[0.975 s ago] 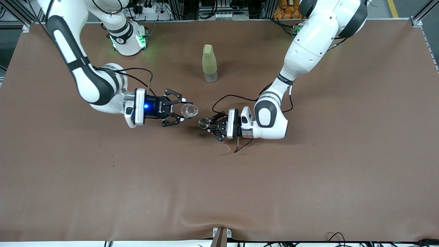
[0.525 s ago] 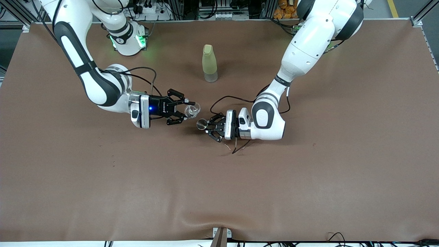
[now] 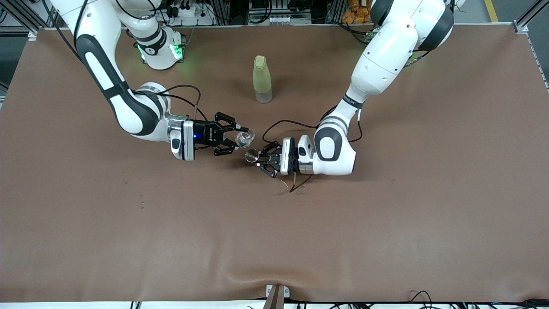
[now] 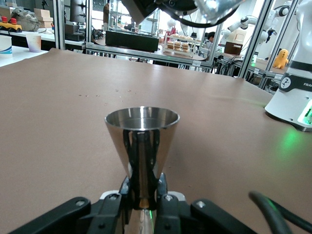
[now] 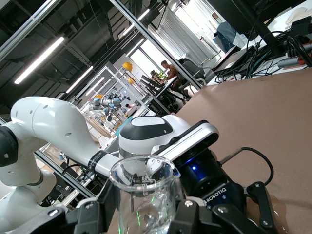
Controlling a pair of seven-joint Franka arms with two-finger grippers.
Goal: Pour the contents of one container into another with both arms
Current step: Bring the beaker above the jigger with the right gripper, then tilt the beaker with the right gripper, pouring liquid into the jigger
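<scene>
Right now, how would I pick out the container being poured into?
Start at the tall yellow-green bottle mid-table, then come nearer the camera to the left gripper. It is shut on a small shiny steel jigger, hourglass-shaped, unlike the clear glass cup beside it.

The clear glass cup (image 3: pixel 245 137) hangs tilted just above the upright shiny steel jigger (image 3: pixel 251 155), mouths near.

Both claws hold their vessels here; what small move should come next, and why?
Probably the right claw should tip the glass cup a bit further over the steel jigger. The cup is tilted beside the jigger's mouth, and the left claw holds the jigger upright to receive.
</scene>
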